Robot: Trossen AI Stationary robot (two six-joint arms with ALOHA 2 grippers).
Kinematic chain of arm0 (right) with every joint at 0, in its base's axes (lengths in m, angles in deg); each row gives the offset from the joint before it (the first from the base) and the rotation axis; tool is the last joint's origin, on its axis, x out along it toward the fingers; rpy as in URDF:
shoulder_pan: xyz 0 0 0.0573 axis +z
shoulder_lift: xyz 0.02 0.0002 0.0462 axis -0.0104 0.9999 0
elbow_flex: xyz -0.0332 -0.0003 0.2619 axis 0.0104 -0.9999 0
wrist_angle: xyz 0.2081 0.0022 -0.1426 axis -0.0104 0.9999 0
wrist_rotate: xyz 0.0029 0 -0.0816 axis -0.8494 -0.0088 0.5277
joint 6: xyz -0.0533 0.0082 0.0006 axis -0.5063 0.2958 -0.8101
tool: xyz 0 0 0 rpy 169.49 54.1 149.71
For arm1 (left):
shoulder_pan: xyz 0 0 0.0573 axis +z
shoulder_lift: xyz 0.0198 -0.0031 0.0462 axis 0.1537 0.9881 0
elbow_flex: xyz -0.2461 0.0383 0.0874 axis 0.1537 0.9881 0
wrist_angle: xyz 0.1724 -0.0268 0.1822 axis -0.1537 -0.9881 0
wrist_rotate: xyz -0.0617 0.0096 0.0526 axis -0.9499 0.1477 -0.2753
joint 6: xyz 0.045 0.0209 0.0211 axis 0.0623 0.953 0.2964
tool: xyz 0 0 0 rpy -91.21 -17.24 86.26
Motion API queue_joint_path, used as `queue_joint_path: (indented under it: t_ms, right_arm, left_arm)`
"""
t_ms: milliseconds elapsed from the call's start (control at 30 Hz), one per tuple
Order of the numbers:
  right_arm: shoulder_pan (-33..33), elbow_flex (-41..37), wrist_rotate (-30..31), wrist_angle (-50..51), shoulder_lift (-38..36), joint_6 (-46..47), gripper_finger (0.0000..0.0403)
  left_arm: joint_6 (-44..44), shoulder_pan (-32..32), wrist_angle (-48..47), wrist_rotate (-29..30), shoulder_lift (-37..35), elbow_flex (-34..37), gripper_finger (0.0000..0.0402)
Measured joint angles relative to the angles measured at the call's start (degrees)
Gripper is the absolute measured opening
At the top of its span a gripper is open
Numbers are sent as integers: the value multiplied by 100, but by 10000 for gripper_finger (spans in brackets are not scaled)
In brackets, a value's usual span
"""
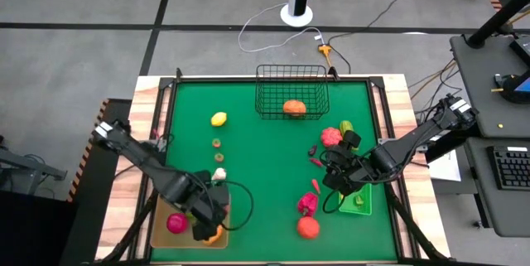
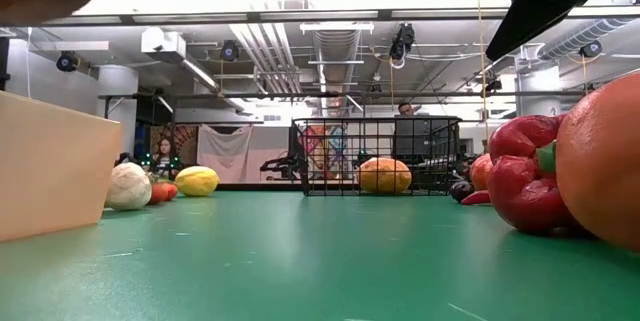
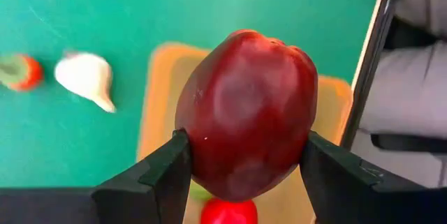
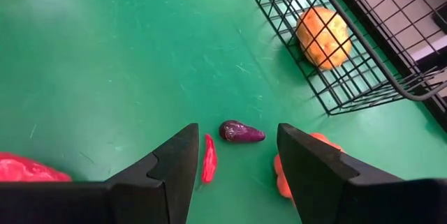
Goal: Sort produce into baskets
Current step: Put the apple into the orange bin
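Note:
My left gripper (image 3: 244,140) is shut on a dark red, apple-like fruit (image 3: 244,105) and hangs over the tan tray (image 3: 159,105) at the table's near left (image 1: 207,216). The tray holds a pink piece (image 1: 176,223) and an orange one (image 1: 214,234). My right gripper (image 4: 237,132) stands open above the table (image 1: 335,185), beside the green bin (image 1: 362,202). Beyond its fingers, a purple eggplant (image 4: 242,132) and a red chilli (image 4: 208,158) lie on the mat. The black wire basket (image 1: 290,79) at the far edge holds an orange fruit (image 1: 293,108). My left gripper pinches the dark red fruit between its two fingers, which sit on two opposite sides (image 3: 192,147) of its lower half. The fingers point down from above. The fruit is lifted clear, over the tan tray.
A garlic (image 1: 219,173), two small pieces (image 1: 217,143) and a yellow lemon (image 1: 219,118) lie in a line left of centre. A pink-red fruit (image 1: 331,136), a green piece (image 1: 346,125), a purple-pink piece (image 1: 307,204) and an orange-red ball (image 1: 308,228) lie on the right half.

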Motion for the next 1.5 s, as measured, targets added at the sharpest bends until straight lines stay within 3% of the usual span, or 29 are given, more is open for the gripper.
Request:
queue_joint_path:
  t_ms: [467, 1200, 1500]
  right_arm:
    - [0, 2, 15, -41, 0, -68, 187]
    - [0, 2, 17, -149, 0, -109, 187]
    - [0, 2, 15, -155, 11, -95, 187]
  left_arm:
    - [-231, -317, -438, -218, 827, 101, 210]
    - [-280, -368, 84, -225, 867, 1089, 210]
    - [-270, -368, -37, -796, 866, 1330, 210]
